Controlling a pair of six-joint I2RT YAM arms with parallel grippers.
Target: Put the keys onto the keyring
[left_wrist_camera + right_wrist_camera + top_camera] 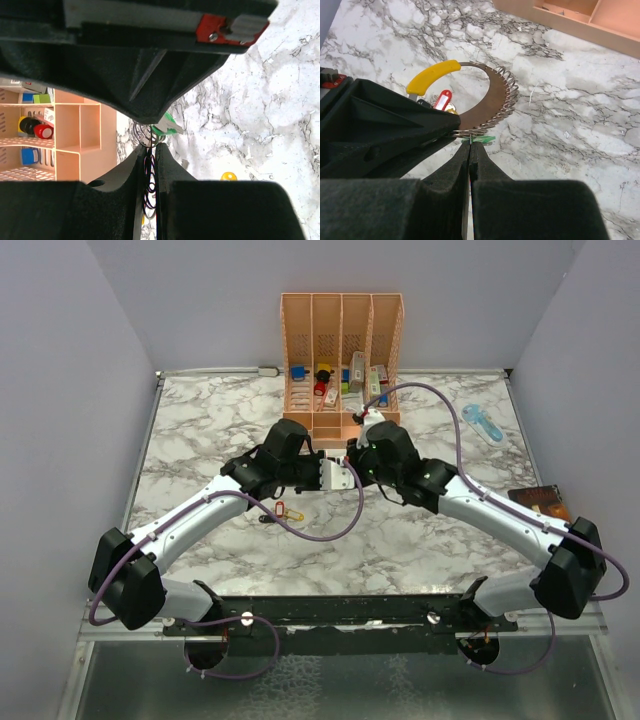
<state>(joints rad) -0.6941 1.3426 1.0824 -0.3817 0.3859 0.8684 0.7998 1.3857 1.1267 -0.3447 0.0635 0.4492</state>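
Keyring (505, 100), yellow band on top and wire coil down one side, is held up off the marble just in front of the rack (340, 330). The left gripper (148, 150) has it by the coil, jaws clamped nearly together on the wire. The right gripper (469, 147) meets it head-on, jaws clenched tight w/ the green key (484, 139) at their tips. The tag pokes out, but the key's metal end is hidden. Green tag is touching the coil's lower end or just beside it; can't tell which.

Other keys (281, 511), red and yellow tags among them, lie on the table (200, 430), farther from the rack than the ring and toward the left arm. A blue gadget (482, 423) lies off to the rack's right in the top view, well apart.

Step in hand, by the look: threading the green key onto the ring. Next move prob. calls for the right arm to line the key's hole up w/ the ring's open end and feed it along, while the left holds steady. Then it's back for the keys on the table.
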